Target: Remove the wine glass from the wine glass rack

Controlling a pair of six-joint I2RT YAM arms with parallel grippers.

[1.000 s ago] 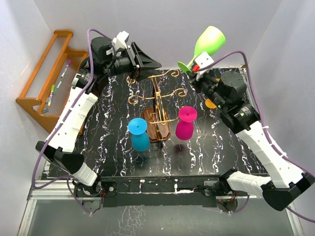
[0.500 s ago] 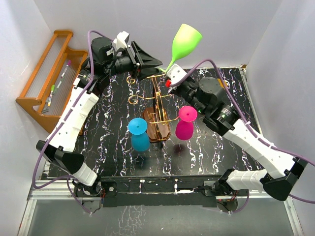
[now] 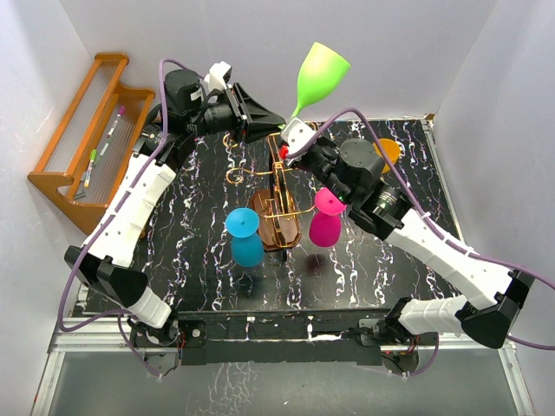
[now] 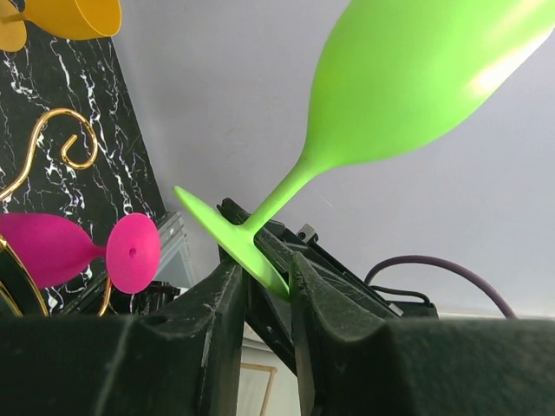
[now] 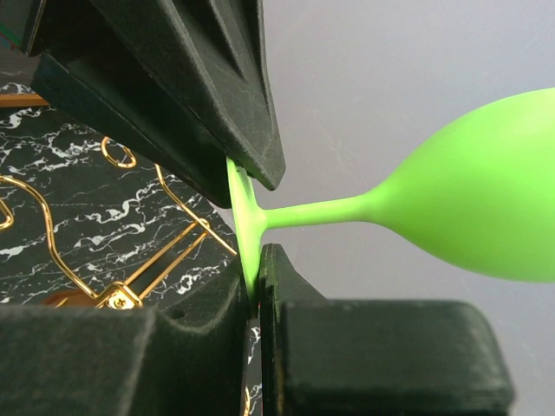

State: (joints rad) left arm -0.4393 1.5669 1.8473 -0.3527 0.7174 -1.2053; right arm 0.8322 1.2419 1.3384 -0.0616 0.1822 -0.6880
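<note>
My right gripper (image 3: 290, 132) is shut on the foot of a green wine glass (image 3: 321, 74) and holds it in the air above the back of the wine glass rack (image 3: 279, 227), bowl up and away. In the right wrist view the thin foot (image 5: 245, 217) is pinched between my pads. My left gripper (image 3: 276, 113) meets it from the left. In the left wrist view the foot's edge (image 4: 227, 238) lies slantwise in the narrow gap between my fingers (image 4: 316, 299), the jaws slightly apart. The rack has a brown violin-shaped base and gold wire arms (image 3: 299, 130).
A blue glass (image 3: 246, 238) and a pink glass (image 3: 326, 221) sit on either side of the rack. An orange glass (image 3: 388, 152) is behind my right arm. An orange-brown slatted shelf (image 3: 82, 130) with pens stands at the far left. White walls enclose the black marble table (image 3: 199, 269).
My right arm has swung left with the green glass, bringing its foot from the back right up to my left gripper's fingertips. The left arm shifted only slightly.
</note>
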